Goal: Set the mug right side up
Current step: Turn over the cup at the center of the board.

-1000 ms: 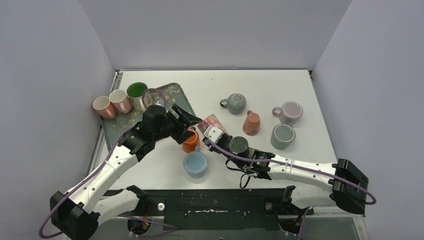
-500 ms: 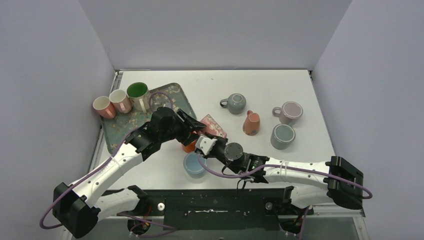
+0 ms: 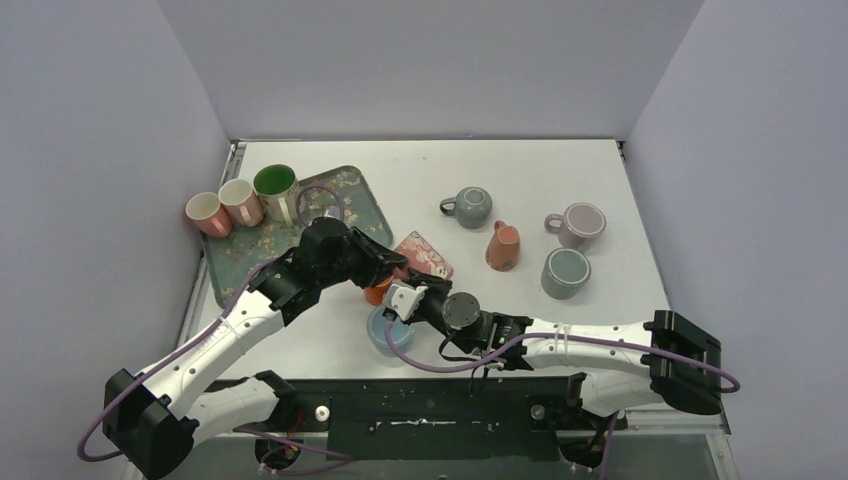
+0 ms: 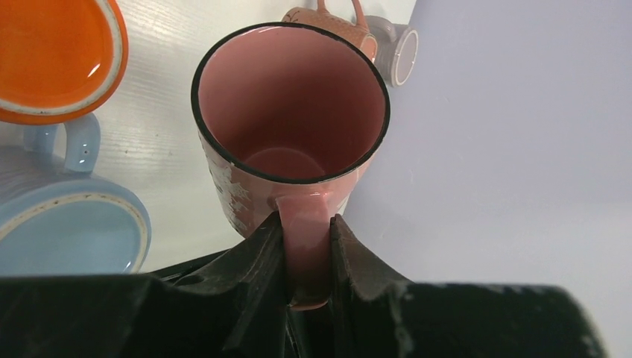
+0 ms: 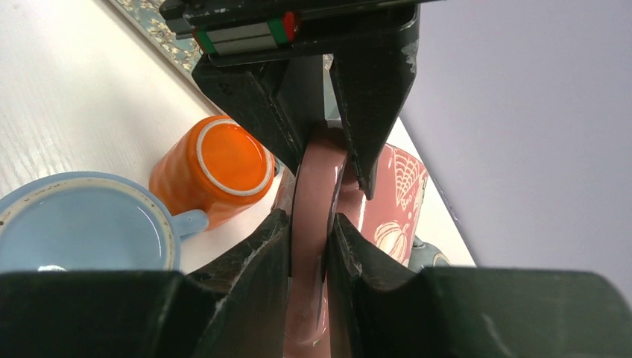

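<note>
The left gripper (image 4: 306, 226) and right gripper (image 5: 308, 224) both pinch tight on the pink mug's (image 4: 291, 112) handle (image 5: 316, 170). The mug is tilted beside the orange mug (image 5: 223, 168). If the arms twist against each other, the handle may slip and the mug drop.

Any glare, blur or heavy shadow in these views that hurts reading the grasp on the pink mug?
Top external: even soft light, sharp, but the pink mug is partly occluded. Left wrist: mug crisp, the left hand dark and slightly soft, small glare on the orange mug's upturned base. Right wrist: the right hand blurred and underexposed, a sheen on the mug's handle.
</note>
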### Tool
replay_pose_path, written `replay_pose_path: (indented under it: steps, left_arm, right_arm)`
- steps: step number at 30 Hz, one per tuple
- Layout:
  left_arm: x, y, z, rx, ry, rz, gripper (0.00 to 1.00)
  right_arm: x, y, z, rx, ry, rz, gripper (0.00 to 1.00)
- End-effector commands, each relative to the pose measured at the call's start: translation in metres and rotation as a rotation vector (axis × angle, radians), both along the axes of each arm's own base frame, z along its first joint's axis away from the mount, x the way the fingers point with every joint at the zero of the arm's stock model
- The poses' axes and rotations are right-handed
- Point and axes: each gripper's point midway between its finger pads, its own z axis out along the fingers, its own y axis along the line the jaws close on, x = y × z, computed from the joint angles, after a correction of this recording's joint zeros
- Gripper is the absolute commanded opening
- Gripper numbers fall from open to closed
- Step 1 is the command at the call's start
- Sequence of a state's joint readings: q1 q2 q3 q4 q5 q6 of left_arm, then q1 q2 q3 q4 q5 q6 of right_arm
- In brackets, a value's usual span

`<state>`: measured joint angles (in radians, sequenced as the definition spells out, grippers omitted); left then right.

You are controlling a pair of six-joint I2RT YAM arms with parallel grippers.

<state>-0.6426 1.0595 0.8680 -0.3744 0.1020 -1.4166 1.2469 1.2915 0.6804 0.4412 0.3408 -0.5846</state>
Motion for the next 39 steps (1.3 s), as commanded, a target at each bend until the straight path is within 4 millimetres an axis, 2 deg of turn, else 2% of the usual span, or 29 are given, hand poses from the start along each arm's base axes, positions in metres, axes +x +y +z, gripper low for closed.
replay_pose_path:
  steps: [1,4,9,11,15,17,18,22,29,39]
  left_arm:
    - [0.012,-0.009,0.048,-0.112,-0.209,-0.013,0.00]
    - [0.015,-0.010,0.062,-0.157,-0.300,-0.017,0.00]
    - [0.021,-0.006,0.086,-0.159,-0.450,-0.007,0.00]
    - [0.023,-0.006,0.093,-0.158,-0.495,-0.006,0.00]
    - [0.032,-0.003,0.100,-0.114,-0.599,0.005,0.00]
    - [0.036,-0.003,0.107,-0.081,-0.666,-0.007,0.00]
    - [0.038,-0.003,0.111,-0.055,-0.698,-0.011,0.00]
    - [0.050,0.007,0.119,0.076,-0.785,0.018,0.00]
    - [0.081,0.051,0.115,0.416,-0.892,0.172,0.00]
    - [0.128,0.085,0.117,0.815,-0.987,0.316,0.00]
  right_arm:
    - [0.001,0.006,0.067,0.184,-0.087,-0.015,0.30]
    - [-0.001,0.000,0.067,0.201,-0.077,-0.026,0.44]
    - [-0.004,-0.015,0.072,0.265,-0.056,-0.047,0.50]
    - [-0.006,-0.021,0.076,0.300,-0.041,-0.050,0.56]
    - [-0.010,-0.035,0.085,0.380,-0.004,-0.069,0.76]
    - [-0.012,-0.042,0.090,0.424,0.017,-0.080,0.96]
    - [-0.013,-0.046,0.092,0.444,0.030,-0.082,0.99]
    - [-0.020,-0.062,0.098,0.516,0.089,-0.091,1.00]
    - [-0.031,-0.085,0.102,0.591,0.163,-0.086,1.00]
    - [-0.041,-0.082,0.096,0.605,0.239,-0.048,1.00]
